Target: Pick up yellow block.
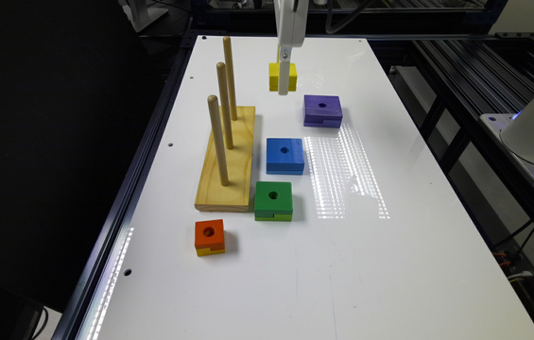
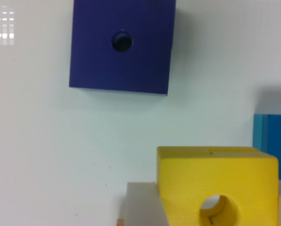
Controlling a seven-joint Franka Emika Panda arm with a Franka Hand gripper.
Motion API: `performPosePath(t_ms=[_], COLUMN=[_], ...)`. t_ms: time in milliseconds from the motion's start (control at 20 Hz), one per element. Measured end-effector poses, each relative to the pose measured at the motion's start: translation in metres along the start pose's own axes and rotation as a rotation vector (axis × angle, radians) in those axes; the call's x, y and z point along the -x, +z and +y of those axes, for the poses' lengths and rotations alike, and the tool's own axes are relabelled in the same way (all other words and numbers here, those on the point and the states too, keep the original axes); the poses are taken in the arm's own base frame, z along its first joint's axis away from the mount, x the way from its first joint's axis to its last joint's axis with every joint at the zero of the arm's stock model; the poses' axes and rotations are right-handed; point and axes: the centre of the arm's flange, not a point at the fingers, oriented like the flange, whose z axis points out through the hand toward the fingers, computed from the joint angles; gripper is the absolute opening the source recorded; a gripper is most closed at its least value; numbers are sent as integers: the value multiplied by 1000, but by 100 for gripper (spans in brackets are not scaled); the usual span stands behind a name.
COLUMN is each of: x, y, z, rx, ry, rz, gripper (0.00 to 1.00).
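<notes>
The yellow block (image 1: pixel 275 75) is near the far end of the white table (image 1: pixel 389 264). The white gripper (image 1: pixel 284 82) reaches down from above, and one finger crosses the block's front face. In the wrist view the yellow block (image 2: pixel 216 181) sits between the two grey fingers (image 2: pixel 144 207), with its round hole facing the camera. The gripper (image 2: pixel 211 209) is shut on it. The block looms much larger than the purple block (image 2: pixel 121 44) on the table beneath, so it appears lifted.
A purple block (image 1: pixel 322 110), a blue block (image 1: pixel 285 155) and a green block (image 1: pixel 273 200) lie in a row towards the near side. A wooden base with three upright pegs (image 1: pixel 227 160) stands on the exterior view's left. A small orange-topped block (image 1: pixel 209 237) lies in front of it.
</notes>
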Motion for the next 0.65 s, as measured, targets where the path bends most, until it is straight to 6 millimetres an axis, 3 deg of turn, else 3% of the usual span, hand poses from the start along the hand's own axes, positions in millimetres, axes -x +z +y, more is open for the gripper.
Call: performPosePath(t_ms=[200,550,650], x=[0,6,7], y=[-2,-49,-54], z=[0,3,4], rx=[-2,-3,-2], ry=[0,0,0], rz=[3,14,14], gripper=[0,0,0])
